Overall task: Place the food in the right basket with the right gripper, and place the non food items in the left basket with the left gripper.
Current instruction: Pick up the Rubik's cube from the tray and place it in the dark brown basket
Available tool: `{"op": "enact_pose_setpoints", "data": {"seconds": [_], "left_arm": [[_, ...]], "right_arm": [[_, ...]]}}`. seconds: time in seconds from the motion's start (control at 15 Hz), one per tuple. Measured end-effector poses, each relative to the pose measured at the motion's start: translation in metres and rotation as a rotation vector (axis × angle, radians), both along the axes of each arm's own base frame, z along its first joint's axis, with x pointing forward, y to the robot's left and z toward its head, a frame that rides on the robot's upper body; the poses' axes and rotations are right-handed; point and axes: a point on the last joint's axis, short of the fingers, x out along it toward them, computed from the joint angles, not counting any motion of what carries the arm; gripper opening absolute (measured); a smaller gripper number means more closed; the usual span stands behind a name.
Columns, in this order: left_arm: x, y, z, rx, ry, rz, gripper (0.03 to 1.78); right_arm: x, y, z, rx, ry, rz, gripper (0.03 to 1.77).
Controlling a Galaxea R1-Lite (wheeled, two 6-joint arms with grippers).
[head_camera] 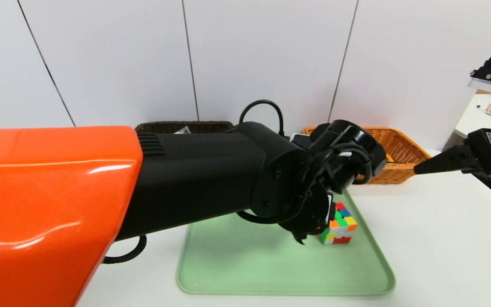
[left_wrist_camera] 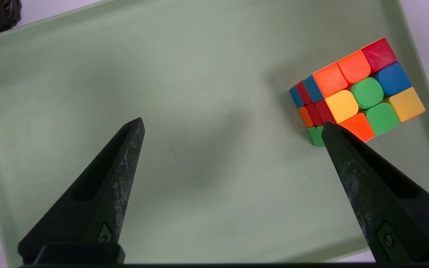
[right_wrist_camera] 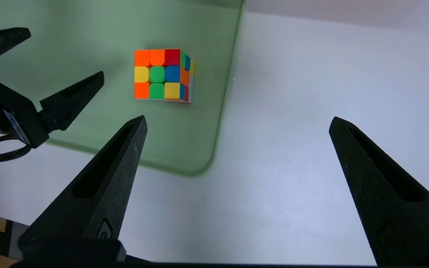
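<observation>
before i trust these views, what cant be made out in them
- Dark brown wicker basket's contents: mostly behind the left arm, head view
- Orange-tan wicker basket's contents: left arm and front wall hide most, head view
- Puzzle cube's underside: faces the tray, right wrist view

Left arm is hogging the head view, half the stuff is covered

So the left arm [head_camera: 194, 179] blocks a big chunk of the green tray [head_camera: 288, 264], plus part of the puzzle cube [head_camera: 339, 226]. The dark basket [head_camera: 186, 125] only shows its back rim, with some shiny bit inside I can't make out. The orange-tan basket [head_camera: 394, 149] is partly covered too, and the orange thing in it is just a sliver, no clue what it is. Some pale-edged item behind the wrist is mostly hidden as well. Right gripper [head_camera: 446, 162] gets chopped by the picture's edge. In the left wrist view you only get a corner of the dark basket, and the right wrist view cuts the tray off.
</observation>
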Motion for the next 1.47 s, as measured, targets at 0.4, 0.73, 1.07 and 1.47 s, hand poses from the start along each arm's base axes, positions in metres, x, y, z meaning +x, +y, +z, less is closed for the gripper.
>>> {"op": "enact_pose_setpoints", "data": {"seconds": [0.4, 0.73, 1.07, 1.47], "left_arm": [[-0.021, -0.012, 0.000, 0.013, -0.051, 0.018, 1.69], [-0.045, -0.023, 0.000, -0.005, -0.059, -0.003, 1.69], [-0.046, -0.032, -0.011, 0.012, -0.077, 0.001, 1.69], [-0.040, -0.031, -0.013, 0.076, -0.076, -0.090, 1.69]], "right_arm": [[-0.005, 0.000, -0.001, 0.000, 0.003, 0.001, 1.69], [-0.007, 0.001, 0.000, 0.005, 0.000, 0.002, 1.69], [-0.008, 0.003, -0.003, 0.007, 0.010, 0.011, 1.69], [-0.014, 0.002, -0.005, 0.005, 0.017, 0.011, 1.69]]}}
